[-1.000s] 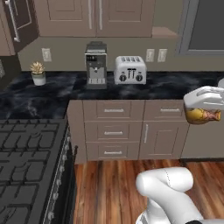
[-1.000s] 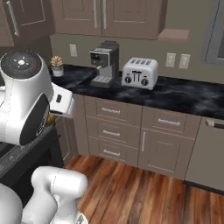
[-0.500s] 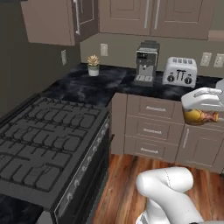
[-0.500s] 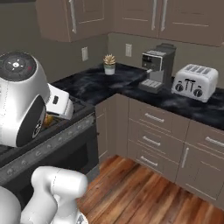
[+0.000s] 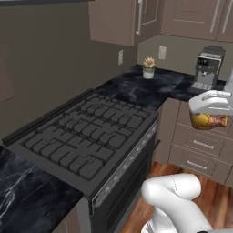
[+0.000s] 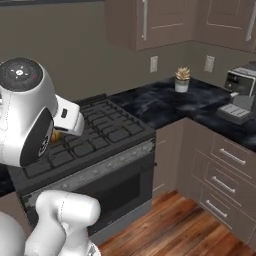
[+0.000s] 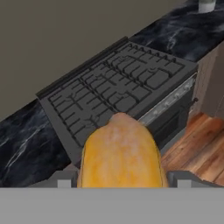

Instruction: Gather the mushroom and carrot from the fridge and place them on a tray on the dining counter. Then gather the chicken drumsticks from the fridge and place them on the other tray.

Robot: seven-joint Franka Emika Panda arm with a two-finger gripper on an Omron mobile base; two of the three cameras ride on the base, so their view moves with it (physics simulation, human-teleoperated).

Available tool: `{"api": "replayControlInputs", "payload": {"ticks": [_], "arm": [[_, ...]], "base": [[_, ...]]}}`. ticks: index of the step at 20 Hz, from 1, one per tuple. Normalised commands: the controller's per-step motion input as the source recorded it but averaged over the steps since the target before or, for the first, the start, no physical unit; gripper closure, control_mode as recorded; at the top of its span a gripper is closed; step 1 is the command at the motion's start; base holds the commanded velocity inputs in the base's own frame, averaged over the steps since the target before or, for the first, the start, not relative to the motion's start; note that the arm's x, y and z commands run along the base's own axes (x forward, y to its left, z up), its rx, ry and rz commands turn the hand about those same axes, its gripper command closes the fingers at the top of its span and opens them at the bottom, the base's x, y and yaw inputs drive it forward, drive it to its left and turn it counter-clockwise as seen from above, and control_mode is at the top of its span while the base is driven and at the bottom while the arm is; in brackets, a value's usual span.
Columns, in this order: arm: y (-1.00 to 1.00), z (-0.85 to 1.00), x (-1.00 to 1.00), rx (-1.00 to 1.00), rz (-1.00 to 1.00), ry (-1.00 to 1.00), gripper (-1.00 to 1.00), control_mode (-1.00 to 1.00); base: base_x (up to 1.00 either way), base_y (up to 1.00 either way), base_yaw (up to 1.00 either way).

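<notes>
A golden-brown chicken drumstick (image 5: 207,122) hangs at the right edge of the left base view, under my white hand, with my gripper (image 5: 210,111) shut on it. In the hand view the drumstick (image 7: 119,157) bulges up between the two fingertips of the gripper (image 7: 124,179), held above the floor in front of the stove. A sliver of the orange drumstick (image 6: 56,135) peeks out behind my arm in the right base view.
A black stove (image 5: 86,141) with grates stands ahead and to the left, its oven door (image 6: 107,192) facing the wooden floor (image 6: 180,225). The black marble counter (image 5: 136,88) carries a small potted plant (image 5: 148,68) and a coffee machine (image 5: 207,68). Taupe drawers (image 6: 222,185) line the right.
The whole scene has swept rightward as the base turned left: the toaster left the pictures and the stove swung toward the middle. The drumstick stays in the gripper, unmoved relative to the base.
</notes>
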Motion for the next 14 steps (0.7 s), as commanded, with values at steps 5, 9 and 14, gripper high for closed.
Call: {"api": "replayControlInputs", "payload": {"ticks": [5, 9, 14], "arm": [[0.00, 0.00, 0.00, 0.00, 0.00, 0.00, 1.00, 1.00], [0.00, 0.00, 0.00, 0.00, 0.00, 0.00, 1.00, 1.00], [0.00, 0.00, 0.00, 0.00, 0.00, 0.00, 1.00, 1.00]], "base": [[-0.60, 0.99, 0.32], [-0.72, 1.00, 0.21], [-0.54, 0.14, 0.13]]}}
